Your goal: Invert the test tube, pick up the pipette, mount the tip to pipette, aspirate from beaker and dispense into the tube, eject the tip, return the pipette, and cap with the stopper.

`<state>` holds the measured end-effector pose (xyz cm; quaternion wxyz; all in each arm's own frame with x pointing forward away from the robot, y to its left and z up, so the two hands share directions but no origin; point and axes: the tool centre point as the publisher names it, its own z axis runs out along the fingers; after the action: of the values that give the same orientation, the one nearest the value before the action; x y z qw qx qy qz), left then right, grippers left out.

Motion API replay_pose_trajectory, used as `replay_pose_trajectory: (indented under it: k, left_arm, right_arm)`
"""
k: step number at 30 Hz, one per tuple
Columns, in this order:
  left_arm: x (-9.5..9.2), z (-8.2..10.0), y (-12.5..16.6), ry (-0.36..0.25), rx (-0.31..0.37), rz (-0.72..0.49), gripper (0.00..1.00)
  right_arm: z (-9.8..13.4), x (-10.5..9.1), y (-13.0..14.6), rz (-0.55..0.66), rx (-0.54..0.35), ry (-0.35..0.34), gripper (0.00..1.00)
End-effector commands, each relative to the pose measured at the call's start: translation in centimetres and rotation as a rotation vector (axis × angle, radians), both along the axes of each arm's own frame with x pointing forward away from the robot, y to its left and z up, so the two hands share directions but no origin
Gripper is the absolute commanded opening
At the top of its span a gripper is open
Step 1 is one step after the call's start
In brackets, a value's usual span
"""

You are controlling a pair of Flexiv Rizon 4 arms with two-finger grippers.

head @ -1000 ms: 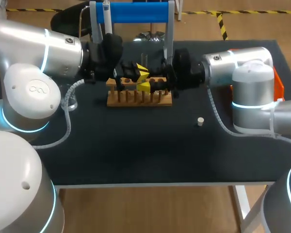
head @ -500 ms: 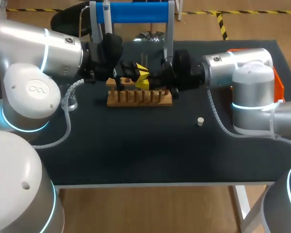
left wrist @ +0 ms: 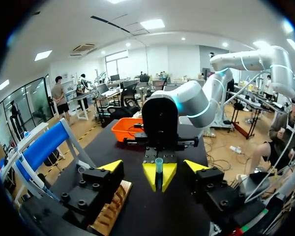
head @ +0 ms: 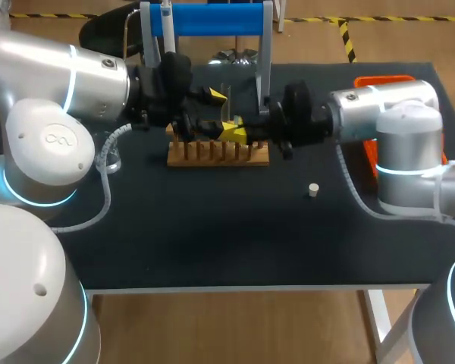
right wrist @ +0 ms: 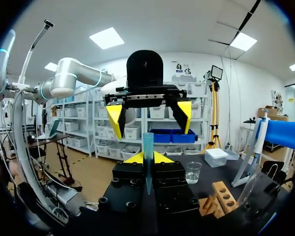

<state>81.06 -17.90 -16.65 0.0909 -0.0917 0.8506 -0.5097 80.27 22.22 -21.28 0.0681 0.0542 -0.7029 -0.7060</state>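
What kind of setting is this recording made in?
Most likely a robotics lab bench set up for liquid handling. On the black table are a wooden test tube rack, a pipette hanging on a blue stand, and a glass beaker.

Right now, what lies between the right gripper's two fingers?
The pipette tip; the right gripper is shut on it from both sides. The right wrist view shows it.
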Motion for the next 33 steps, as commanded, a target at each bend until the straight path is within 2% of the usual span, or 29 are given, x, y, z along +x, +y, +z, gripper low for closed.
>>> replay_pose_trajectory:
  k: [1, 17, 25, 33]
  left_arm:
    - [0.0, 0.0, 0.1, 0.000, -0.002, -0.002, 1.00]
    - [0.0, 0.0, 0.1, 0.000, -0.002, -0.002, 1.00]
    - [0.0, 0.0, 0.1, 0.000, -0.002, -0.002, 1.00]
    - [0.0, 0.0, 0.1, 0.000, -0.002, -0.002, 1.00]
  right_arm:
    - [-0.2, -0.9, -3.7, -0.011, -0.005, 0.005, 0.00]
    - [-2.7, -1.7, -12.6, -0.083, -0.031, 0.020, 0.00]
    - [-3.8, -2.2, -14.8, -0.089, -0.056, 0.025, 0.00]
    - [-4.2, -2.2, -15.7, -0.112, -0.044, 0.024, 0.00]
